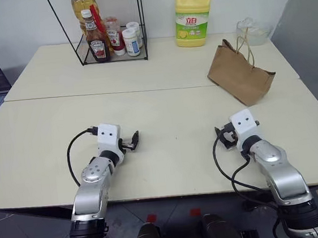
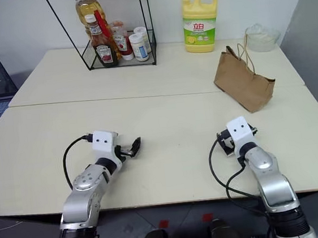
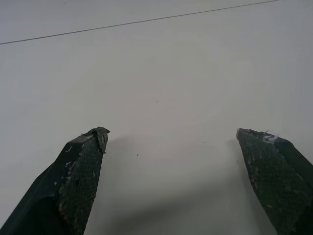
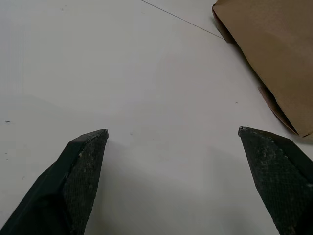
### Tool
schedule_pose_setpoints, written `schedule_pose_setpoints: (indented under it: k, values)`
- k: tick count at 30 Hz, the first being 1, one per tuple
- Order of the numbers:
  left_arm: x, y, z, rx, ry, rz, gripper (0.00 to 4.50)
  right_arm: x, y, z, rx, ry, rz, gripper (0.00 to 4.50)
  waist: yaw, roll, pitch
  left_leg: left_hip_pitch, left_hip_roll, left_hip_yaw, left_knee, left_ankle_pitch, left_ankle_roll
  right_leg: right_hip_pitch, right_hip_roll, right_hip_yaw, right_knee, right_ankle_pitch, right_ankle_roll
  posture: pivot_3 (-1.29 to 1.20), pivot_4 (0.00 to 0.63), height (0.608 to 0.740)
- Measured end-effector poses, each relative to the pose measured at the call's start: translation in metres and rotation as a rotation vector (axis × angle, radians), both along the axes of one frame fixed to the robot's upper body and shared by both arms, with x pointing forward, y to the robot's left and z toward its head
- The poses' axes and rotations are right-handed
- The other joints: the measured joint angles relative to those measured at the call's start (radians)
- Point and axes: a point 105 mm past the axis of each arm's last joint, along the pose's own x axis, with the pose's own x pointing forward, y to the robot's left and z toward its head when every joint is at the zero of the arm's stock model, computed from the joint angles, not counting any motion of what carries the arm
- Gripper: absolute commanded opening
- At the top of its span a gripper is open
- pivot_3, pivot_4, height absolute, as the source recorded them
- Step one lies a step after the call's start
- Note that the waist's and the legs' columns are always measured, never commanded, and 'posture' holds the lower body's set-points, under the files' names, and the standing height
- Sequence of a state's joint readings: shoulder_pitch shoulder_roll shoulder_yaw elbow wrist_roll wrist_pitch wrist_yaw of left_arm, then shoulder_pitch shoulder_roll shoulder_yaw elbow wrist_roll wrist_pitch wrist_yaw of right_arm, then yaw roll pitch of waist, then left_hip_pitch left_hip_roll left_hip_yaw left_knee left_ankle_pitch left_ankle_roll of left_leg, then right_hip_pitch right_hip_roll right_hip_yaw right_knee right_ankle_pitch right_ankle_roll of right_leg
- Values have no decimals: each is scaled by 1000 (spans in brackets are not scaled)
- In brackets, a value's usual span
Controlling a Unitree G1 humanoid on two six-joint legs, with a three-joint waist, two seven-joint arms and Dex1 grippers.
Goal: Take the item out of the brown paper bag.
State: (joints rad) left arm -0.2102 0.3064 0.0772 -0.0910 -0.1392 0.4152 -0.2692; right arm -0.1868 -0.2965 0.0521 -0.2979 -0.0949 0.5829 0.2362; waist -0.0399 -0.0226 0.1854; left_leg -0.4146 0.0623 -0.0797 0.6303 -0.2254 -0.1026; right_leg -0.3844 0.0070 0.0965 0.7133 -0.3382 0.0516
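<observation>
1. Head views: the brown paper bag (image 1: 241, 75) lies on the far right of the table (image 1: 164, 118), beyond the right gripper (image 1: 224, 135); the left gripper (image 1: 132, 142) hovers well apart
2. Left wrist: fingers (image 3: 80, 171) spread wide, empty
3. Right wrist: fingers (image 4: 83, 166) spread wide, empty, bag just ahead; the item cannot be seen

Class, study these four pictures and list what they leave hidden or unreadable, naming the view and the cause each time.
1. Contents of the crumpled brown paper bag: head views, hidden by its own paper walls.
2. The bag's far end: right wrist view, cut off by the picture's edge.
3. Labels on the small bottles in the black wire rack: head views, too small to read.
</observation>
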Motion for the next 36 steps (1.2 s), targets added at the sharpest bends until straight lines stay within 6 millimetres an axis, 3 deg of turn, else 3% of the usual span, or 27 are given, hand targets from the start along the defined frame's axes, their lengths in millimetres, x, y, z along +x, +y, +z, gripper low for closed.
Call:
schedule_pose_setpoints:
  k: [16, 19, 22, 25, 29, 32, 36]
  values:
    - [2, 6, 8, 40, -7, -59, 4481, 2, -3, -3, -19, -1, -14, 4500, 5, 0, 0, 0, 0, 0, 0, 0, 0, 0, 0, 0, 0, 0, 0, 0, 150, 740]
    - [6, 4, 28, 69, -31, -163, 4481, 4, -10, 11, -51, -26, -20, 4500, 4, 0, 0, 0, 0, 0, 0, 0, 0, 0, 0, 0, 0, 0, 0, 0, 150, 740]
    - [7, -2, 52, 128, -52, -306, 4481, 11, -26, 43, -101, -106, -37, 4500, 5, 0, 0, 0, 0, 0, 0, 0, 0, 0, 0, 0, 0, 0, 0, 0, 150, 740]
    - [12, -21, 81, 168, -90, -455, 4481, 15, -41, 70, -132, -169, -68, 4500, 8, 0, 0, 0, 0, 0, 0, 0, 0, 0, 0, -1, -1, 0, 0, 0, 150, 740]
    - [11, -47, 117, 206, -136, -647, 4481, 19, -50, 89, -147, -204, -89, 4500, 7, 0, 0, -1, 0, 0, 0, 0, 0, 0, 0, 0, -1, 0, 0, 0, 150, 740]
    - [10, -63, 131, 188, -128, -763, 4481, 23, -61, 102, -163, -228, -119, 4500, 6, 0, 0, -1, 0, 0, 0, 0, 0, -1, 0, 0, -1, 0, 0, 0, 150, 740]
    - [4, -81, 163, 162, -165, -899, 4481, 36, -78, 111, -157, -224, -163, 4500, 3, 0, 0, -1, 0, 0, 0, 0, 0, -1, 0, 0, -1, 0, 0, 0, 150, 740]
